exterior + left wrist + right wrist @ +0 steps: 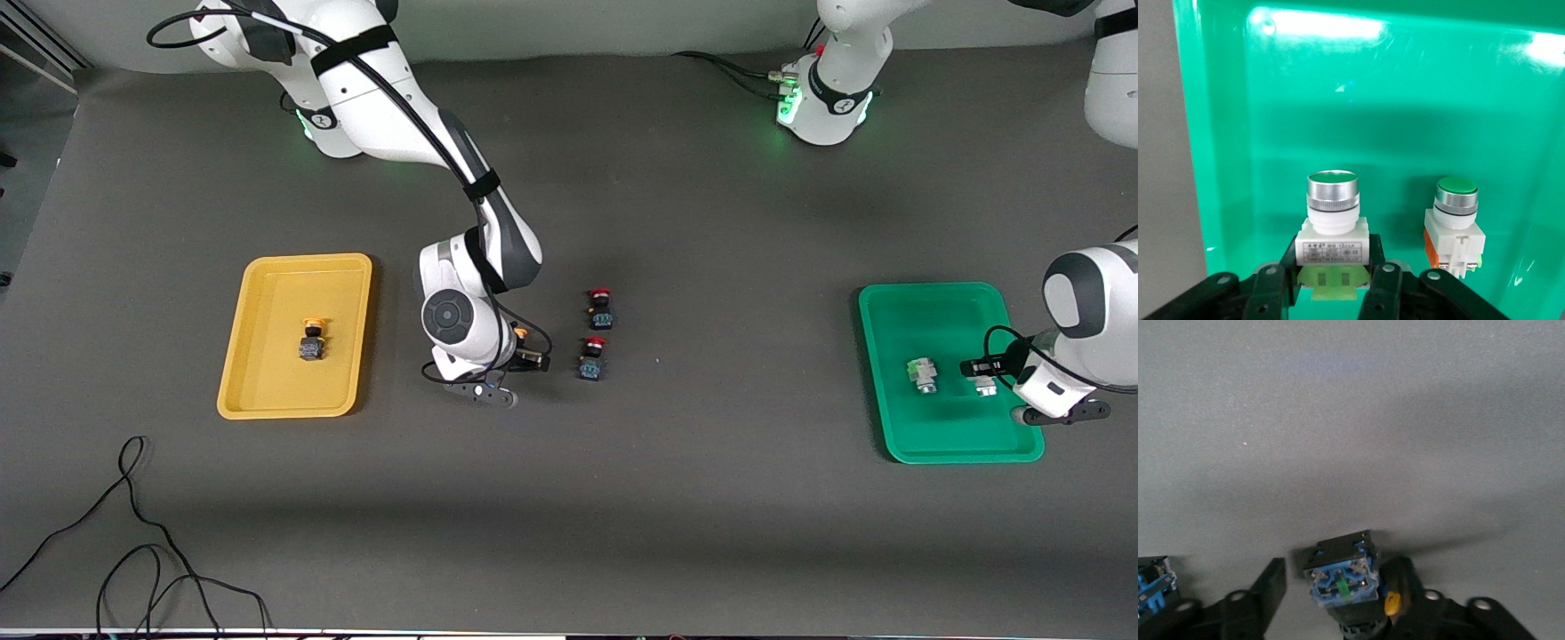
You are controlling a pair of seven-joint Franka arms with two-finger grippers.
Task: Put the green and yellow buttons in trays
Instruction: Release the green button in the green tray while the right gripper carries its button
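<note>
The green tray [951, 440] lies at the left arm's end. One green button [922, 373] stands in it. My left gripper [982, 378] is low in the tray, opening around the second green button [1331, 227], which stands beside the first [1455, 223]. The yellow tray [267, 391] at the right arm's end holds one yellow button [311, 340]. My right gripper [529, 351] is down at the table, open. Its fingers straddle the other yellow button [1341, 577], which touches one finger [1405, 587]; a gap shows at the other.
Two black switches with red caps [601, 308] [593, 357] sit on the grey table beside my right gripper, toward the left arm's end. One shows at the edge of the right wrist view [1151, 583]. Black cables [133, 533] lie near the front edge.
</note>
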